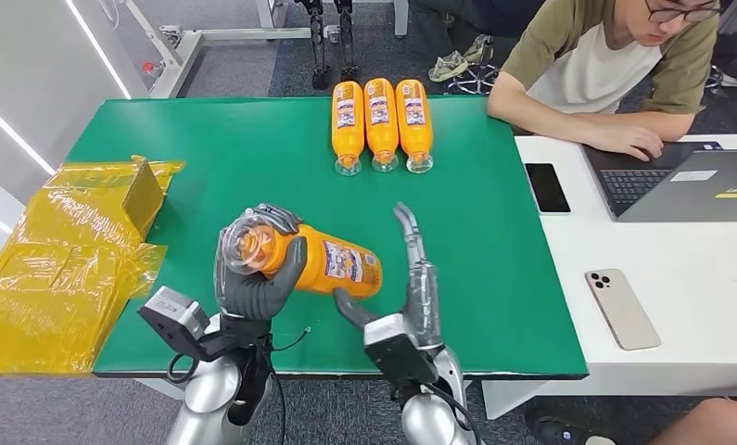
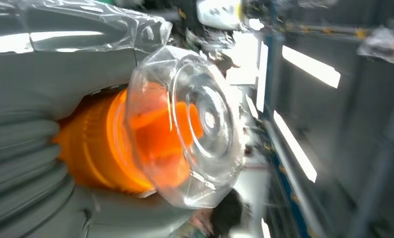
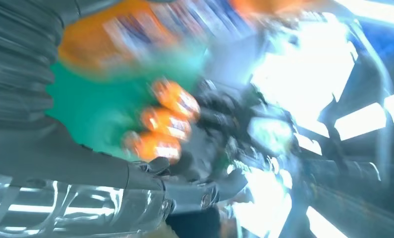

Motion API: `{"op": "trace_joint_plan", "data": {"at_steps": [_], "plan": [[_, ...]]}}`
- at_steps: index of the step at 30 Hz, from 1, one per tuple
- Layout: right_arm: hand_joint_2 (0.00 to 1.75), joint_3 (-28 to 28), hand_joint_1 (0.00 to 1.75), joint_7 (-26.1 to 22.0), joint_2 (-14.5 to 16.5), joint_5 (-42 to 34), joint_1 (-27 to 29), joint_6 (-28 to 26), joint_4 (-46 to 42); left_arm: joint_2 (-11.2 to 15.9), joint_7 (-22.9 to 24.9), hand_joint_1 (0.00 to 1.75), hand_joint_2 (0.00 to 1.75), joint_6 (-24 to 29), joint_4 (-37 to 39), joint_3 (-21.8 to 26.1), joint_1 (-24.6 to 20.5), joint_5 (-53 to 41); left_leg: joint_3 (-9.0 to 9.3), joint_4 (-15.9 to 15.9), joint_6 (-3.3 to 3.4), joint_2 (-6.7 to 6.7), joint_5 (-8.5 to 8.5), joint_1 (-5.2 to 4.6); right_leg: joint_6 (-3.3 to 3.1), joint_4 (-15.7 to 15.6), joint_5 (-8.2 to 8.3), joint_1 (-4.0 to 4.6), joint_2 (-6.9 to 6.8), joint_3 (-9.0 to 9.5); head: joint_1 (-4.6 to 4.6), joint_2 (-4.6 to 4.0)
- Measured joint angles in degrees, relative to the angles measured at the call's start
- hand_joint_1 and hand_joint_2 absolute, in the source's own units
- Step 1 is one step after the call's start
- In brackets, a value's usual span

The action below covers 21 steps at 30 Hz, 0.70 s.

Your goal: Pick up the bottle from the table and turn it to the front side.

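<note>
1. The left hand (image 1: 253, 278) grips the orange bottle (image 1: 332, 264) near its clear, faceted plastic cap (image 2: 195, 129), holding it sideways above the green surface (image 1: 235, 158).
2. The right hand (image 1: 411, 297) stands open just beside the bottle's base, fingers straight.
3. Three more bottles (image 1: 381, 120) lie in a row well beyond both hands.

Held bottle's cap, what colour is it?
Clear, see-through plastic over the orange held bottle; its cap shows best in the left wrist view, gripped by the left hand.
</note>
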Motion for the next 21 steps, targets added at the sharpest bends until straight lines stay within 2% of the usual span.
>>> {"op": "trace_joint_plan", "data": {"at_steps": [3,13,18,21], "plan": [[1.75,-0.02,0.0,-1.72,0.05,-0.93,1.67,-1.69,-3.64,-0.05,-0.3,1.75,1.75,1.22,0.74,0.43,0.02,0.2,0.01,0.0,0.0,0.02,-0.01,0.0,0.0,-0.01,0.0,0.0,0.02,-0.01,0.0,0.0],[1.75,-0.44,0.0,-1.91,-0.05,-0.92,3.17,-2.45,-7.34,-0.07,-0.78,1.75,1.75,2.1,1.82,0.67,-0.04,0.39,0.01,0.0,0.0,0.02,0.0,-0.01,0.0,0.0,0.0,-0.01,0.02,0.0,-0.01,0.0],[1.75,-0.95,0.0,-2.94,-0.05,-0.88,3.97,-3.79,-8.87,0.06,0.27,1.75,1.75,7.2,1.87,2.45,-0.07,-1.18,0.01,0.0,0.0,0.02,-0.01,0.0,0.0,0.0,0.0,-0.01,0.03,0.0,-0.01,0.0],[1.75,-1.35,0.0,-3.18,-0.05,-0.87,4.42,-3.94,-9.64,0.3,0.51,1.75,1.75,8.38,1.89,3.98,-0.13,-1.67,0.01,0.0,0.0,0.02,-0.01,0.0,0.0,0.0,0.0,0.0,0.02,-0.01,-0.01,0.0]]}}
